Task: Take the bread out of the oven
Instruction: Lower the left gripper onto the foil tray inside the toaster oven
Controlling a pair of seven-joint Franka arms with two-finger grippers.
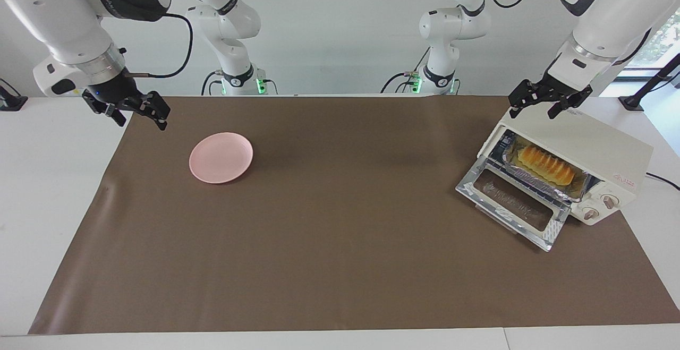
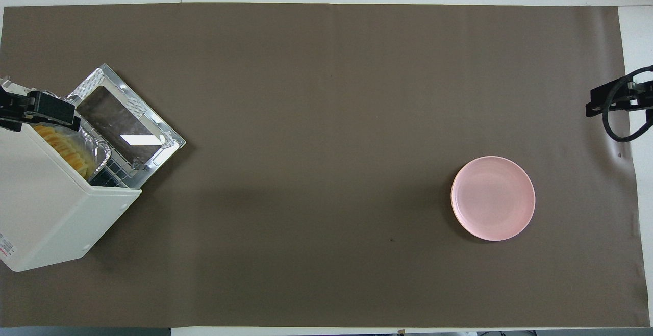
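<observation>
The toaster oven [image 1: 579, 156] is seen at the left arm's end of the surface [image 1: 340, 265], set askew on the brown mat [image 1: 340, 222], with its glass door [image 1: 512, 206] folded down flat in front of it. The bread [image 1: 546, 165], a ridged golden loaf, is found in a crinkled foil tray [image 1: 531, 177] on the rack just inside the opening; it has not been taken out. The left gripper [image 1: 548, 103] is held high above the oven's open front, jaws apart and empty, touching nothing that can be made out. The right gripper [image 1: 139, 110] is held over the mat's side at the right arm's end, jaws apart and empty; that arm is judged to be waiting. A pink plate [image 1: 221, 157] lies empty nearby, well apart from the oven. The step in hand is judged to be the approach to the loaf, door-opening being already done. The next move would call for the left gripper to be brought round in front of the opening, lowered to rack level, and closed across the loaf's width without catching the foil rim.
</observation>
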